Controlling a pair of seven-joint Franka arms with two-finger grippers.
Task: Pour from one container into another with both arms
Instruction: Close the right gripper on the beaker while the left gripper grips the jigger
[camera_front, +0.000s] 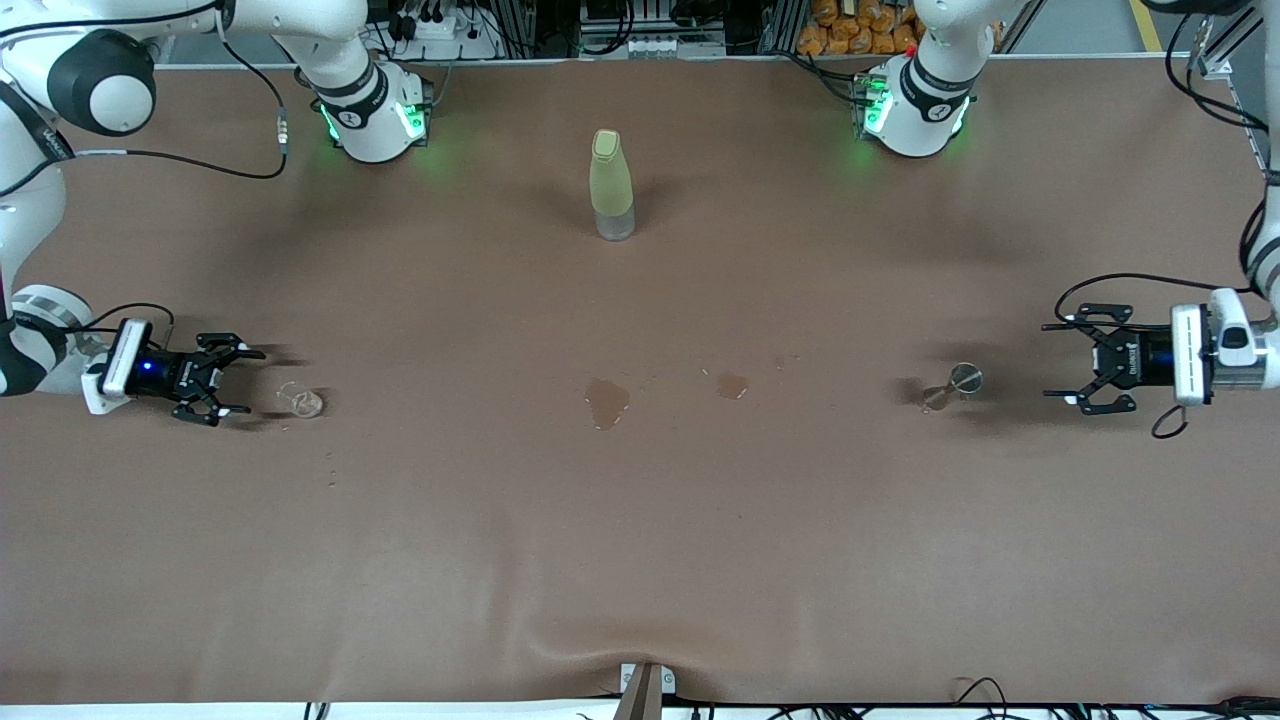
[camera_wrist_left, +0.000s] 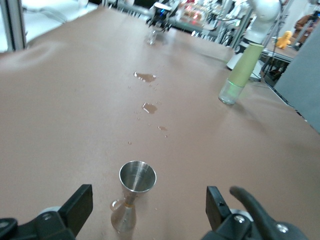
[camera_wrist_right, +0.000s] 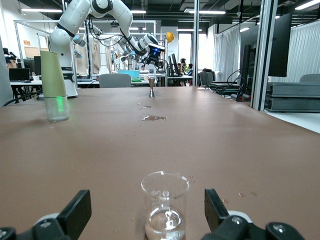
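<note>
Front view: right hand (camera_front: 238, 381) open, low at the right arm's end of the worktop (camera_front: 640, 540), just beside the tiny clear glass cup (camera_front: 305, 402). Left hand (camera_front: 1062, 361) open, near the silvery hourglass measuring cup (camera_front: 955, 386) at the left arm's end. Both cups upright, untouched

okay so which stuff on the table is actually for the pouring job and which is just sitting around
For the job:
- tiny clear glass cup, in front of the open right gripper
- silvery measuring cup, in front of the open left gripper

Just sitting around:
- tall yellow-green bottle, near the robots' bases
- wet patches mid-table
</note>
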